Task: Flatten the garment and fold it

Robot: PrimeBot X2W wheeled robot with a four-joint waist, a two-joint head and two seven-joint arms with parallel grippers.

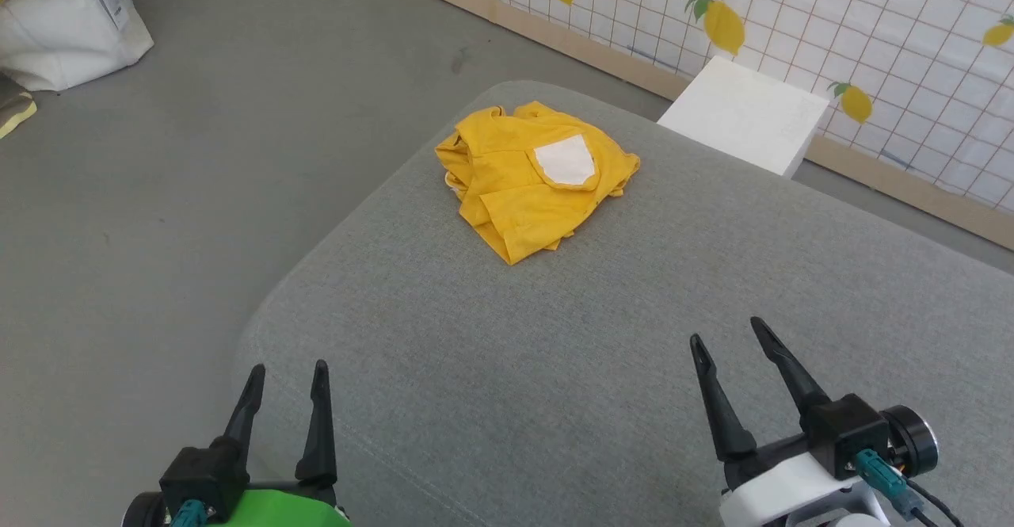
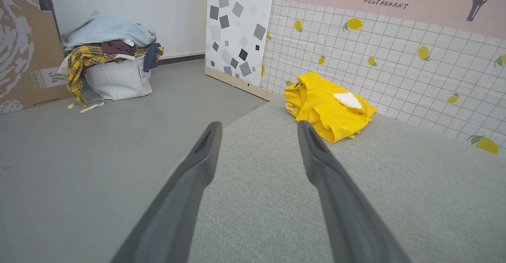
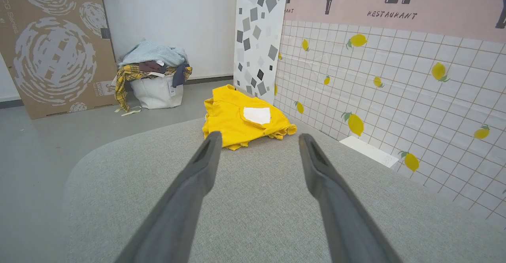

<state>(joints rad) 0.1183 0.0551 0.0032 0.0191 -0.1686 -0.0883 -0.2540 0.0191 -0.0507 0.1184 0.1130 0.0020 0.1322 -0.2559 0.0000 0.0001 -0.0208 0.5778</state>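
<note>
My left pincer point(image 1: 289, 367), at the lower left, is spread and empty. Well ahead, near the far corner of the grey cushion point(image 1: 554, 384), the garment point(image 1: 515, 194) lies crumpled, white patch up. My right pincer point(image 1: 726, 330), at the lower right, is spread and empty too. I judge flattening not yet begun; next I must reach forward for the cloth's edges.

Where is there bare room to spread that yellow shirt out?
The cushion is bare between the garment and the left gripper and right gripper, and right of the garment. Crowded only at the far corner, where the garment lies.
</note>
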